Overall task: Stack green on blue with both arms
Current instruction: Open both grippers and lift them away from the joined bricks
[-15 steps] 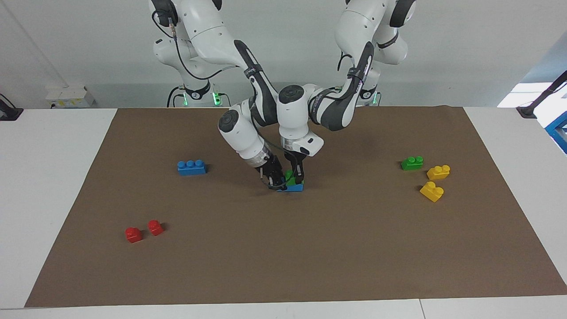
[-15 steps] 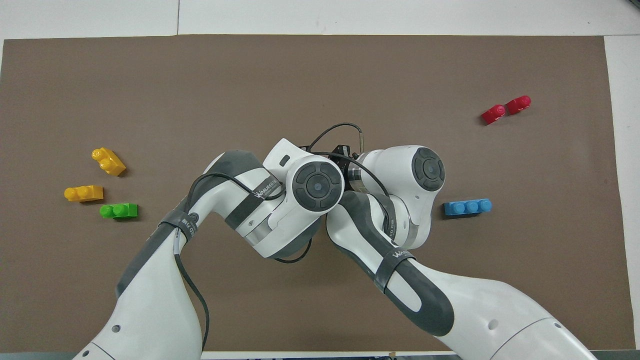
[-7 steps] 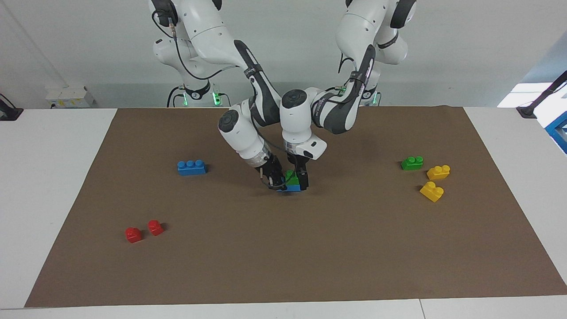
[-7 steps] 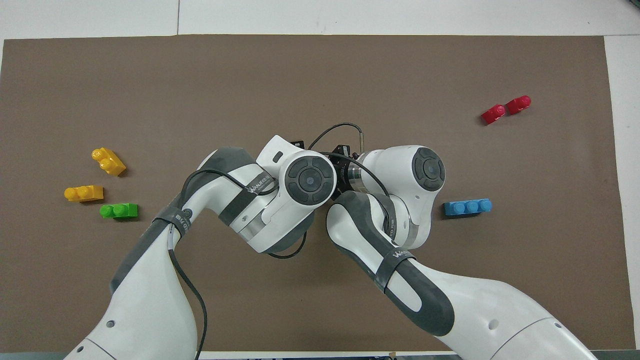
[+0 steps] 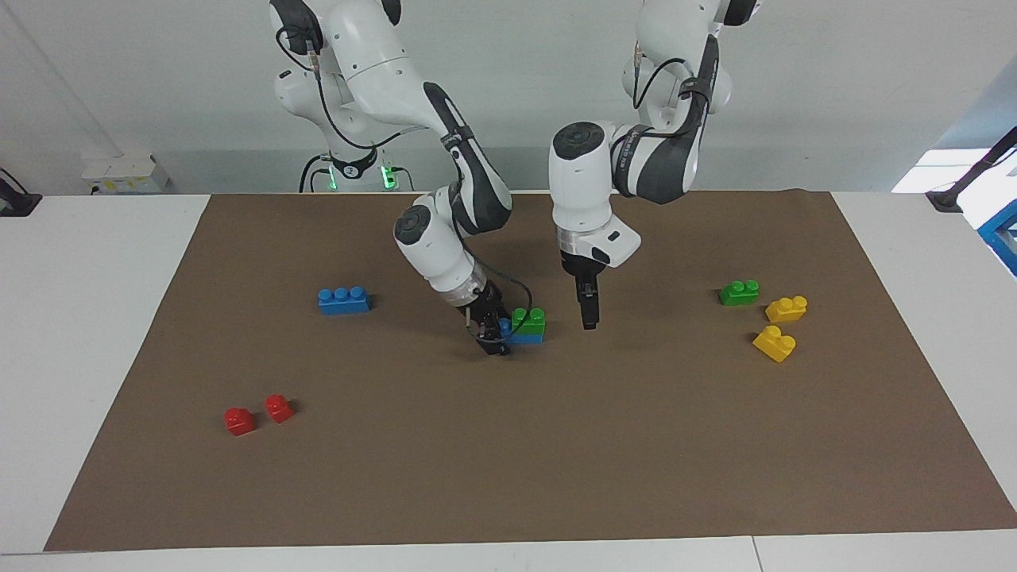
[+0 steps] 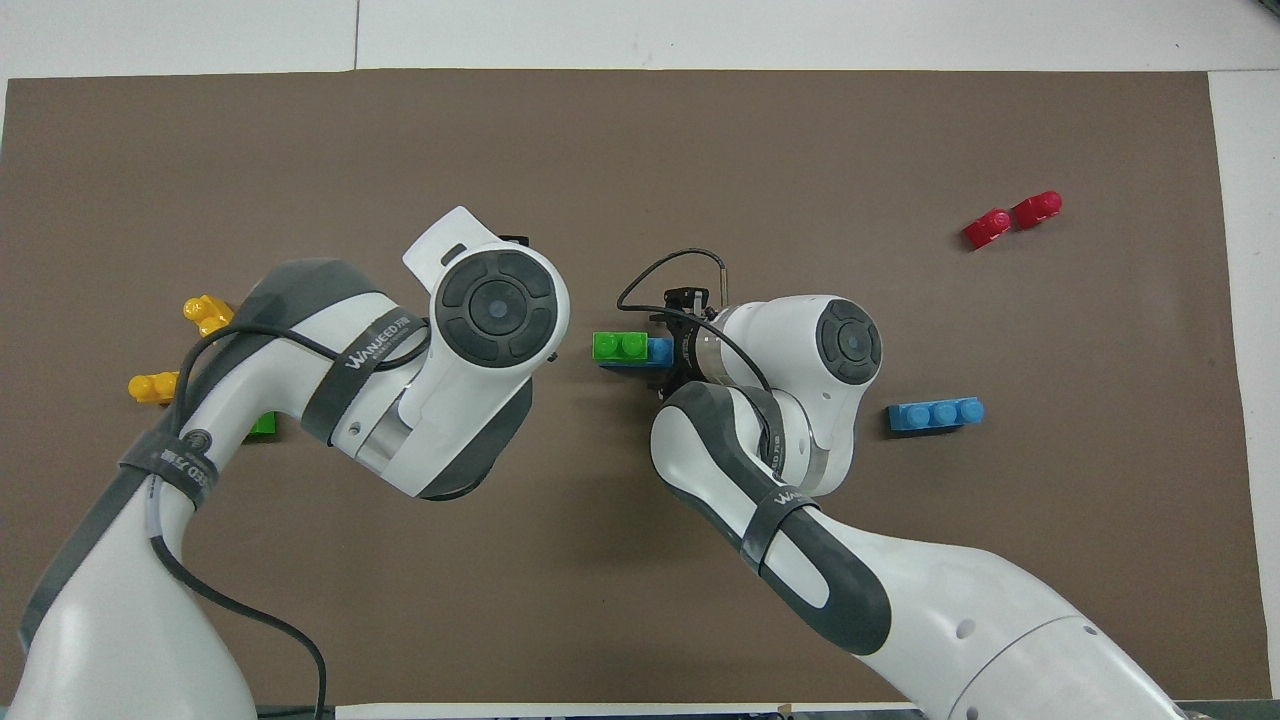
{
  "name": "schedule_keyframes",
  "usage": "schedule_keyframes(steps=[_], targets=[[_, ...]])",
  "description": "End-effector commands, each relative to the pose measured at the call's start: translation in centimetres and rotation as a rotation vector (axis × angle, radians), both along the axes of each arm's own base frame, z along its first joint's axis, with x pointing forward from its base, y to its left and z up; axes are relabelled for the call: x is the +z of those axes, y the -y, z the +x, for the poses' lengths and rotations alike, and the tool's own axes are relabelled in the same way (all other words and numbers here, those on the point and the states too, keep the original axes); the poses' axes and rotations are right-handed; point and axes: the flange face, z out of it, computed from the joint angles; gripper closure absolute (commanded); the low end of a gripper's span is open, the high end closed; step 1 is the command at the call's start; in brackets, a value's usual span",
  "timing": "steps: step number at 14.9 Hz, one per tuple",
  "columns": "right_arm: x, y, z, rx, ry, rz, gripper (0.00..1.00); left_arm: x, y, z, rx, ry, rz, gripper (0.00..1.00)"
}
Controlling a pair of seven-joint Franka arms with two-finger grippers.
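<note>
Right gripper [image 5: 494, 340] at blue brick [image 5: 526, 337], holding nothing

White table [image 5: 103, 334] under a brown mat [image 5: 508, 461], against a pale wall [image 5: 834, 87].
Bright light enters at far right.

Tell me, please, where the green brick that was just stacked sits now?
It sits on the blue brick at the mat's middle: the stacked green brick, right gripper at the blue brick's end.
</note>
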Motion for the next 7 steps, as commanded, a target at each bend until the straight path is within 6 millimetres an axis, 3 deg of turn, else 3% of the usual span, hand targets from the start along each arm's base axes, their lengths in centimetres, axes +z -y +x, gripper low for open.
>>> schedule_keyframes(steps=[1,7], targets=[[0.7,0.6,0.4,-0.014,-0.02,0.021,0.05,1.0,-4.1,1.4,-0.038,-0.017,0.007,0.0],[6.5,5.9,2.8,-0.037,-0.011,0.064,0.0,2.5,-11.3,3.9,-0.305,-0.099,0.013,0.0]])
